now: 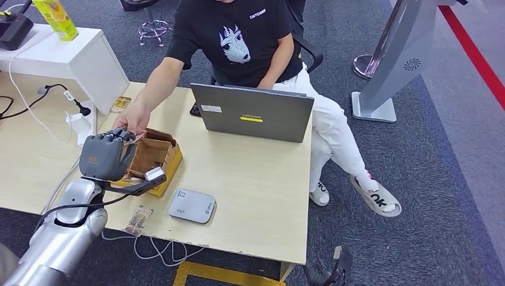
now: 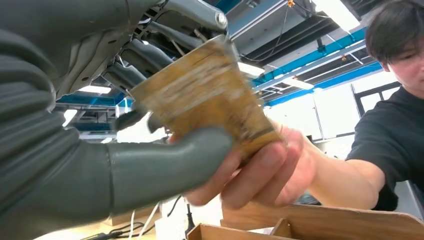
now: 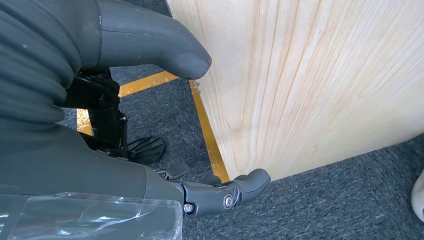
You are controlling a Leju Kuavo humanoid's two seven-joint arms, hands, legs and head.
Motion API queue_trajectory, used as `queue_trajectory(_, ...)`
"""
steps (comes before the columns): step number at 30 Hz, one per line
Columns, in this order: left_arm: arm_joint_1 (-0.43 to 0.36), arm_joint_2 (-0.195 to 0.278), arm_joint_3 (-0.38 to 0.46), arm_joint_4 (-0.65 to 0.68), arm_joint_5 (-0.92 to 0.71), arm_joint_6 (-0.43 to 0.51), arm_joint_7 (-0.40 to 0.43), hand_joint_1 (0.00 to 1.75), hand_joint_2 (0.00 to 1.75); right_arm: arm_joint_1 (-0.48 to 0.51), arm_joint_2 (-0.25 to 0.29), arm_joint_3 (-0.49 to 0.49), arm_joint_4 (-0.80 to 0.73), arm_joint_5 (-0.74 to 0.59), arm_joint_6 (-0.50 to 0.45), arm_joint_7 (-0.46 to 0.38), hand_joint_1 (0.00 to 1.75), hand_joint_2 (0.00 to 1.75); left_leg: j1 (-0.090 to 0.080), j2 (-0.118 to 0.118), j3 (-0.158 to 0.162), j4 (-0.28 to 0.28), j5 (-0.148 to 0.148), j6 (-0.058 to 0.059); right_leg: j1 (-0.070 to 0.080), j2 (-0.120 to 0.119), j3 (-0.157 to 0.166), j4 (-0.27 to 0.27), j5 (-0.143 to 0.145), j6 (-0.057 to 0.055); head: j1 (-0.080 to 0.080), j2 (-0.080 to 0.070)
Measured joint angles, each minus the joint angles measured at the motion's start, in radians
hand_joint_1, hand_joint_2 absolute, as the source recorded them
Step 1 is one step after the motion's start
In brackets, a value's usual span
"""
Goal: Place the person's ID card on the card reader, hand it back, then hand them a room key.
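My left hand [image 1: 106,156] is raised over the cardboard box [image 1: 158,156] and pinches a brown patterned card [image 2: 205,100] between its thumb [image 2: 165,165] and fingers. The seated person's hand [image 2: 260,170] grips the same card from the other side; that hand [image 1: 132,122] meets mine at the box's far edge. The grey card reader [image 1: 191,205] lies flat near the desk's front edge, nothing on it. A second patterned card [image 1: 139,219] lies to the reader's left. My right hand [image 3: 75,165] hangs beside the desk's edge [image 3: 300,75], fingers apart, holding nothing.
A grey laptop [image 1: 256,112] stands open toward the person at the desk's far side. A third small card [image 1: 121,104] lies by the white cabinet [image 1: 89,59]. Cables [image 1: 155,247] hang off the desk's front. A grey kiosk base [image 1: 374,107] stands on the carpet to the right.
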Motion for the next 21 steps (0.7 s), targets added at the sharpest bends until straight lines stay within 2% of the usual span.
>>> queue_trajectory(2, 0.000, 0.000, 0.001, 0.000, 0.001, -0.002, -0.002, 0.00, 1.75, 0.000, 0.000, 0.001, 0.000, 0.000, 0.000, 0.000, 0.00, 1.75, 0.000, 0.000, 0.000, 0.000, 0.000, 0.000, 0.000, 0.000, 0.000, 0.000, 0.000, 0.000, 0.000, 0.000)
queue_trajectory(8, 0.013, -0.002, -0.001, -0.003, 0.008, -0.049, -0.029, 0.00, 1.75, 0.000, 0.000, 0.001, 0.000, -0.008, 0.000, -0.002, 0.00, 1.75, 0.000, 0.000, 0.000, 0.000, 0.000, 0.000, 0.000, 0.000, 0.000, 0.000, 0.000, 0.000, 0.000, 0.000)
queue_trajectory(17, 0.139, -0.036, -0.093, -0.101, -0.041, -0.050, -0.041, 0.00, 1.75, 0.001, 0.000, 0.002, 0.000, -0.019, 0.000, -0.008, 0.00, 1.75, -0.001, 0.001, 0.000, 0.000, 0.000, 0.000, 0.000, 0.000, -0.001, 0.000, 0.000, 0.000, 0.000, 0.000)
queue_trajectory(21, 0.167, -0.043, -0.116, -0.126, -0.038, -0.054, -0.041, 0.00, 1.75, 0.001, 0.000, 0.002, 0.000, -0.020, 0.000, -0.009, 0.00, 1.75, 0.000, 0.000, 0.000, 0.000, 0.000, 0.000, 0.000, 0.000, -0.002, 0.000, 0.000, 0.000, 0.000, 0.000)
